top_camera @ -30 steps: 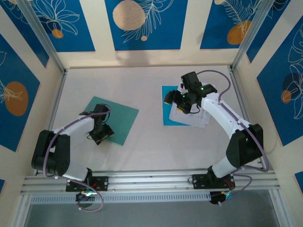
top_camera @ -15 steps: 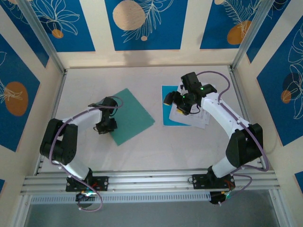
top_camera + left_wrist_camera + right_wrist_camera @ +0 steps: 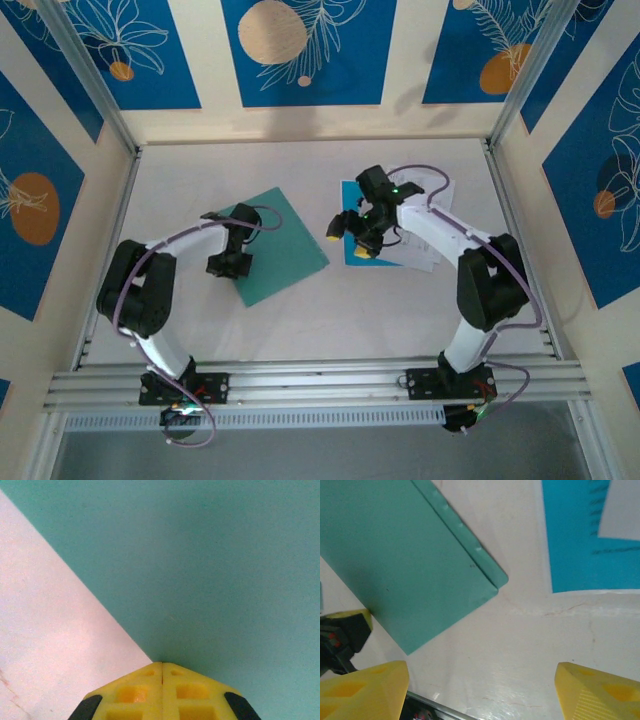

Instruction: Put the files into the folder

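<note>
Folder [image 3: 285, 240] and files lie apart on the bench [image 3: 300, 330]: the closed teal folder sits flat left of centre, turned like a diamond to the bench edges, and the files lie right of centre, a bright-blue sheet [image 3: 350, 252] with printed white sheets [image 3: 415, 250] overlapping it toward the right edge. The left gripper [image 3: 226, 264] is at the folder's near-left edge. In its wrist view the yellow fingertips [image 3: 162, 680] are pressed together with no gap, their point right on the line where teal card [image 3: 210, 570] meets bare bench; whether any card is nipped between them cannot be told. The right gripper [image 3: 350, 235] hangs over the bare strip between the folder's right corner and the blue sheet, fingers spread wide and holding nothing [image 3: 482, 680]. From its camera the folder [image 3: 405, 565] lies to the left and the blue sheet [image 3: 575, 555] to the right. A narrow folded strip, probably the hinge, runs along the folder edge facing the files. If so, the cover opens from the left arm's side, and the right arm, nearer the files, is the one to bring them left across the gap.
</note>
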Controlling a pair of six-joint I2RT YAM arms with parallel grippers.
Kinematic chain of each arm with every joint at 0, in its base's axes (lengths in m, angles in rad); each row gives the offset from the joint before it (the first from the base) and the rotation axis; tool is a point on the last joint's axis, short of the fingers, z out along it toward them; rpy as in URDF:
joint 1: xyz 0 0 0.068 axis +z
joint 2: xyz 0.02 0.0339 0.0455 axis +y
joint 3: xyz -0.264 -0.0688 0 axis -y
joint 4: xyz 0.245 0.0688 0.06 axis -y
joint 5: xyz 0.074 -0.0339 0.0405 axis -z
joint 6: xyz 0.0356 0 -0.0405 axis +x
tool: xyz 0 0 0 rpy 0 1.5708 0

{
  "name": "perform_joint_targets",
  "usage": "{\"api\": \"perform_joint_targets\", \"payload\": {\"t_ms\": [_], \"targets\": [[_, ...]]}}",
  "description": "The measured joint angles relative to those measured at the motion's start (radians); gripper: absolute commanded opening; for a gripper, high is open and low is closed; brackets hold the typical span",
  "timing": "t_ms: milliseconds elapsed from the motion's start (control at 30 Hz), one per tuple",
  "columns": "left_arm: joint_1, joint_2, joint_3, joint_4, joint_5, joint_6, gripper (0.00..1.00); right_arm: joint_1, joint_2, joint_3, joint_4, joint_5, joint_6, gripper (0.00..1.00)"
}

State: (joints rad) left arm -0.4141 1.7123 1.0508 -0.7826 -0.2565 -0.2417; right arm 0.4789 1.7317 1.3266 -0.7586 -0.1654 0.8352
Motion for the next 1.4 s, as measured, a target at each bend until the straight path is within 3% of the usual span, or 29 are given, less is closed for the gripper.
{"api": "perform_joint_targets", "payload": {"t_ms": [433,500,600,667,867,1100,1233,1400], "targets": [[-0.008,0.037,0.037,0.008,-0.068,0.095,0.01,0.021,0.219,0.165,0.098,-0.048,0.058,0.76],[-0.008,0.031,0.041,0.006,-0.089,0.096,0.09,0.021,0.249,0.184,0.113,-0.056,0.07,0.75],[-0.008,0.014,0.067,-0.007,-0.1,0.089,0.33,0.023,0.303,0.224,0.129,-0.064,0.089,0.74],[-0.007,-0.014,0.092,-0.022,-0.097,0.046,0.4,0.025,0.34,0.254,0.143,-0.066,0.099,0.74],[-0.017,-0.172,0.111,-0.02,0.082,-0.257,0.52,0.048,0.44,0.351,0.164,-0.062,0.109,0.73],[-0.162,-0.307,-0.156,0.215,0.338,-0.794,0.62,0.082,0.509,0.431,0.161,-0.043,0.11,0.72],[-0.212,-0.324,-0.289,0.354,0.399,-1.027,0.69,0.095,0.528,0.44,0.134,-0.019,0.109,0.71],[-0.212,-0.33,-0.364,0.47,0.407,-1.168,0.69,0.103,0.523,0.42,0.126,0.007,0.109,0.71]]}}
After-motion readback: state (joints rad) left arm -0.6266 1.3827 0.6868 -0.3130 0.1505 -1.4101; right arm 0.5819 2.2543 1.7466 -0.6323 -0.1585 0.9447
